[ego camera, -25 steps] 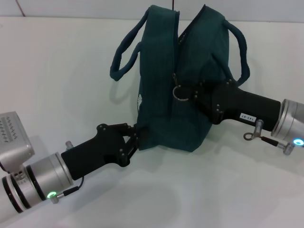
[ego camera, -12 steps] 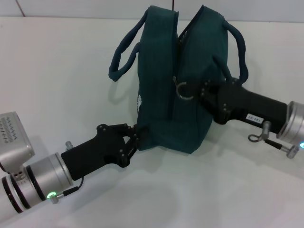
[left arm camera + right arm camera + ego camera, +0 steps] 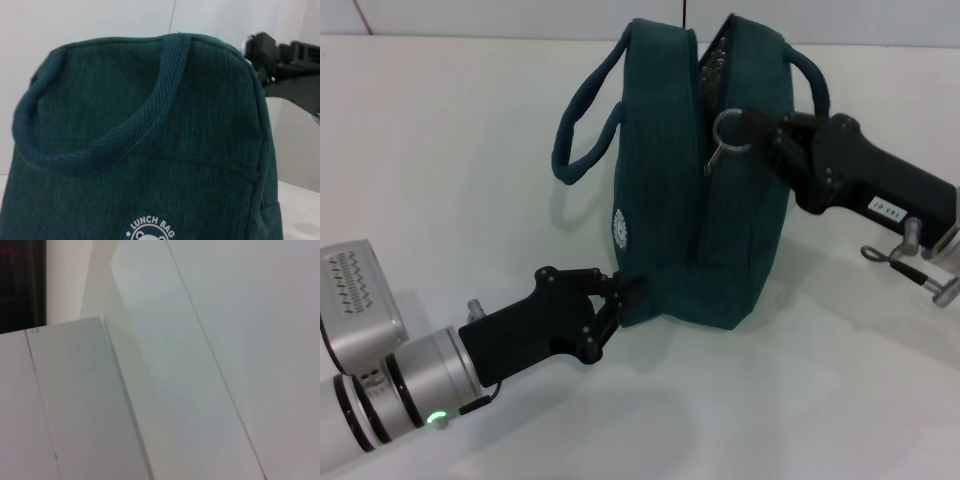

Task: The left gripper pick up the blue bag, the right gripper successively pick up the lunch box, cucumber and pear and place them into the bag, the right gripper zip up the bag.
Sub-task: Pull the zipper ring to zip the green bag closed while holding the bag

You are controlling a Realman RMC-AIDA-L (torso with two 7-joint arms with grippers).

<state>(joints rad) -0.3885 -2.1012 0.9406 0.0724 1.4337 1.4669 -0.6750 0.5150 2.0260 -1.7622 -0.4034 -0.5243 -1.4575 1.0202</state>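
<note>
Blue bag is standing upright in the middle of the white table, both looped handles sticking out to the sides and the little round white logo facing the robot's left. Zipper looks mostly done up along the near side, with just a short stretch near the top showing its teeth. The metal ring pull sits high up on the seam.

Right gripper is right at that ring, fingers closed around the pull, arm reaching in from the right side. Left gripper is down low at the bag's bottom corner, pinched shut on the fabric there.

From the left wrist camera you mostly get a wall of teal fabric, one handle drooping across it and "LUNCH BAG" printed on the logo.
</note>
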